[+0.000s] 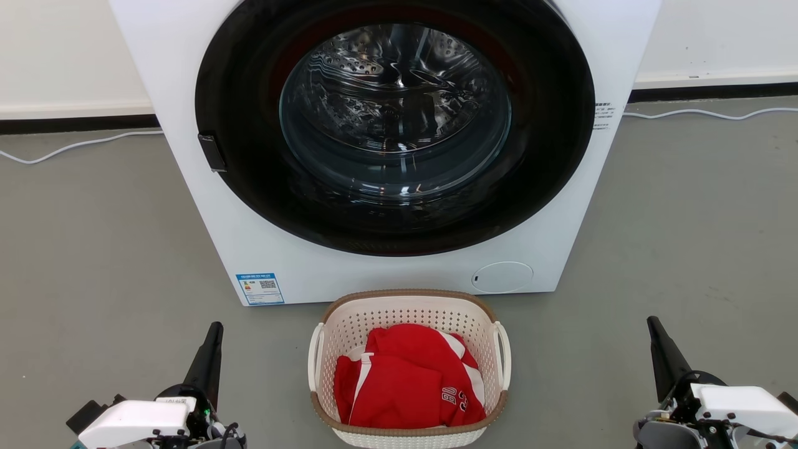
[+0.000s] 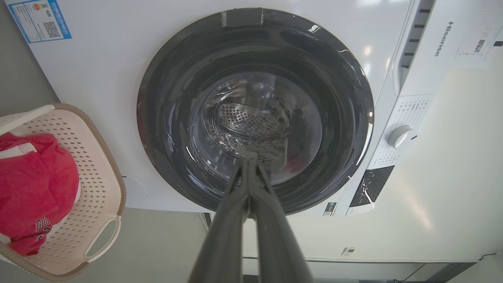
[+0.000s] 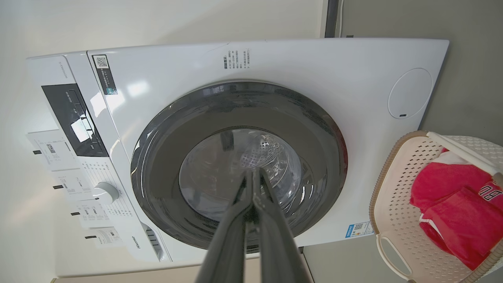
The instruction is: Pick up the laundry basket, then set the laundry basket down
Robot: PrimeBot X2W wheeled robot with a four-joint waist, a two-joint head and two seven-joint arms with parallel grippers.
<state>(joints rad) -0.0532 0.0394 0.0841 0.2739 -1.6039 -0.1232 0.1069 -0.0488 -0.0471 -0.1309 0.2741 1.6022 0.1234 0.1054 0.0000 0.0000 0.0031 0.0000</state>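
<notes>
left gripper point(image 1: 216, 332): long, dark, tapered | right gripper point(image 1: 653, 325): same | white wrist housings point(image 1: 134, 419) | black cables point(image 1: 681, 381)

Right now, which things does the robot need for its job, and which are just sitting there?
For the job: laundry basket, left gripper, right gripper.
Just there: washing machine, red shirt inside the basket, white cable on the floor.

Grey floor point(image 1: 112, 262): open on both sides of laundry basket point(image 1: 408, 293); both loop handles point(image 1: 313, 355) stand free. Washer point(image 1: 174, 125): stands just behind basket's far rim, blocks approach there. Red garment point(image 1: 405, 380): fills basket interior
</notes>
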